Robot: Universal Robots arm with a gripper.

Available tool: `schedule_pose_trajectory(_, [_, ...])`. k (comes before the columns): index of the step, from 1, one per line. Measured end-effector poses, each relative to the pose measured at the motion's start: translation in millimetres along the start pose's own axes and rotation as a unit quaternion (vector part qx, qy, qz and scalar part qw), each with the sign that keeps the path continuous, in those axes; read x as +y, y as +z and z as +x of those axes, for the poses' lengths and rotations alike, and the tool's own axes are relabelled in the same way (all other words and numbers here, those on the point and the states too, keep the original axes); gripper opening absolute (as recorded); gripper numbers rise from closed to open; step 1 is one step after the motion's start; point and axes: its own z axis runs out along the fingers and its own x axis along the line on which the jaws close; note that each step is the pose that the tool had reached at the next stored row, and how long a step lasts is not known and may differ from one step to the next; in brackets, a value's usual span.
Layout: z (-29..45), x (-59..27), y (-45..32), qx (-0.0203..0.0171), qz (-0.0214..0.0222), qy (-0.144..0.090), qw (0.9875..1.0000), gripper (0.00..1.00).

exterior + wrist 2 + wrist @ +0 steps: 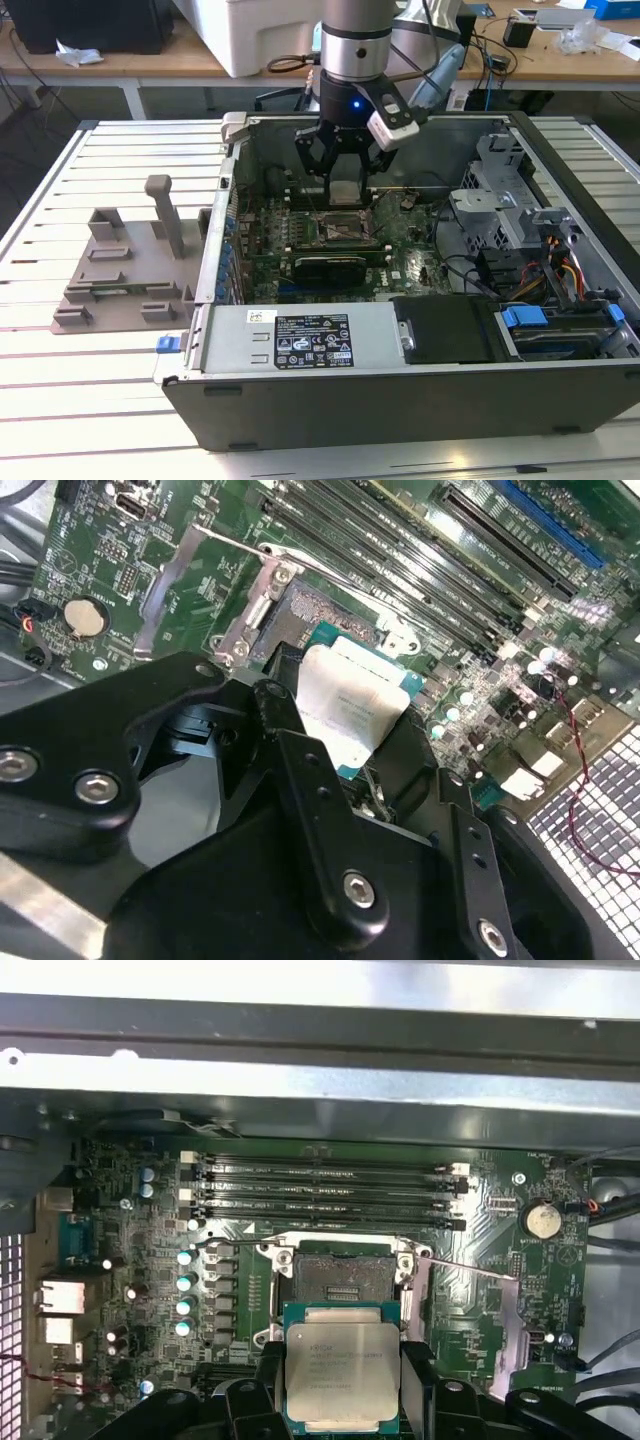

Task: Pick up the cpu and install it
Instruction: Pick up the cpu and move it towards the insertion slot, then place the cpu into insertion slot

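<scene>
My gripper point(345, 190) hangs inside the open computer case point(400, 400), shut on the cpu point(345, 193), a small square chip with a silvery top and green rim. Both wrist views show the cpu point(342, 1368) point(352, 712) clamped level between the black fingers point(290, 740). It hovers a little above the open socket point(340, 1278) point(315, 610) point(343, 228) on the green motherboard, apart from it. The socket's metal frame is swung open, with its thin lever point(470, 1266) lying out to the side.
Memory slots point(330, 1192) run beside the socket. A black card point(330, 266) lies just in front of it. Drive cages and cable bundles point(540, 260) crowd the exterior view's right. A grey fixture point(125, 265) stands on the table at the exterior view's left.
</scene>
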Motion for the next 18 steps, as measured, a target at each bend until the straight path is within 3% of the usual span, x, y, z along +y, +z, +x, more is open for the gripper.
schedule_pose_trajectory(5, [-3.8, -2.2, 2.2, 0.0000, 0.0000, 0.000, 1.0000, 0.55])
schedule_pose_trajectory(8, [-12.5, -2.3, 6.0, 0.0004, 0.0004, 0.000, 1.0000, 0.55])
schedule_pose_trajectory(14, [-12.9, -2.3, 6.1, 0.0004, 0.0003, 0.002, 1.0000, 0.55])
schedule_pose_trajectory(18, [-13.0, -2.3, 6.1, 0.0015, 0.0003, 0.029, 0.9996, 0.55])
